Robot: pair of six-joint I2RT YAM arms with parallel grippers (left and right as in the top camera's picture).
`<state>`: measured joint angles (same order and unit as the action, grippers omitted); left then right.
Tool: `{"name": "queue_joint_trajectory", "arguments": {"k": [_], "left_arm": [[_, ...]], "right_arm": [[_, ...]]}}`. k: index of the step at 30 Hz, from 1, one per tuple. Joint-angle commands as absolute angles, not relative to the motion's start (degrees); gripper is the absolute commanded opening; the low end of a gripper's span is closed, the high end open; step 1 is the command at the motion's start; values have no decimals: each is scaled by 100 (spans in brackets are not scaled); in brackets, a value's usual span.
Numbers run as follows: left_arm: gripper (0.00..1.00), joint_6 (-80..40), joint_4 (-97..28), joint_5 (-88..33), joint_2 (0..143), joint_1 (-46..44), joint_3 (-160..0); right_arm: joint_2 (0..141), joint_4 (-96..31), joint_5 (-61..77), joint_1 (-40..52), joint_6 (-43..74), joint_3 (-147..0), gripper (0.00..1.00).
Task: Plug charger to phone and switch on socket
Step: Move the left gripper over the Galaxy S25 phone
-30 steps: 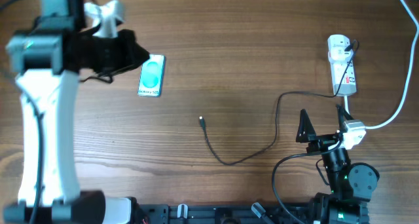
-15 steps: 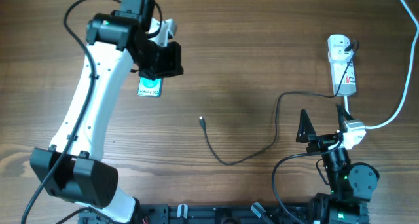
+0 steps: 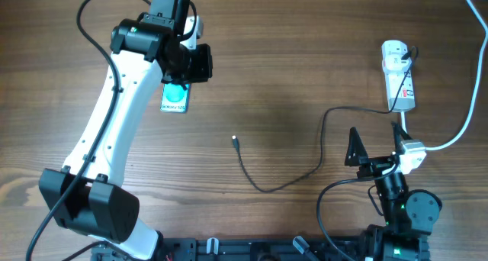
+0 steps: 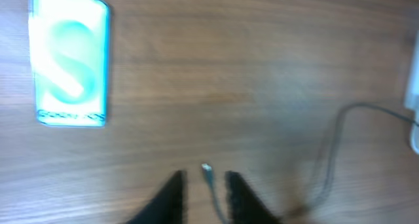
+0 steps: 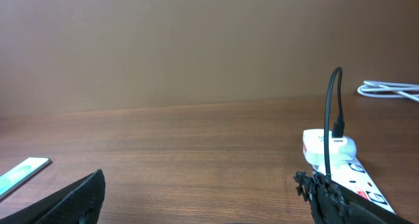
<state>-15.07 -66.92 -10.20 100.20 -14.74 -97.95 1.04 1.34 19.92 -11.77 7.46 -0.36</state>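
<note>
Jaws slightly open over the phone point(image 3: 174, 99) at upper left, the left arm point(image 3: 107, 116) is nearer than the right arm point(image 3: 396, 192), jaws wide open, to the charger point(image 3: 235, 141) tip lying mid-frame on the tabletop point(image 3: 305, 47), lower right of it, cable trailing rightward.

White left arm point(image 3: 107, 116), black joints point(image 3: 134, 37), black pincer point(image 4: 204, 191)

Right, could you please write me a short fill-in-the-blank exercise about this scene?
The left gripper hovers near the lit ____. The charger has its connector tip loose on the wooden ____. Its black plug sits in the white ____.
Missing: phone; table; socket.
</note>
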Motion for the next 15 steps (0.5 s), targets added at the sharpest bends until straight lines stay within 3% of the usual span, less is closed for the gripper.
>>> {"name": "queue_joint_trajectory", "arguments": {"k": [1, 3, 15], "left_arm": [[76, -1592, -6580, -158, 10068, -1500, -9736], [100, -1592, -6536, -161, 10073, -1500, -9668], [100, -1715, -5028, 744, 10108, -1483, -8468]], "right_arm": [[58, 165, 2045, -1157, 788, -30, 100], [58, 165, 2045, -1157, 788, -30, 100], [58, 165, 2045, -1157, 786, -30, 100]]}}
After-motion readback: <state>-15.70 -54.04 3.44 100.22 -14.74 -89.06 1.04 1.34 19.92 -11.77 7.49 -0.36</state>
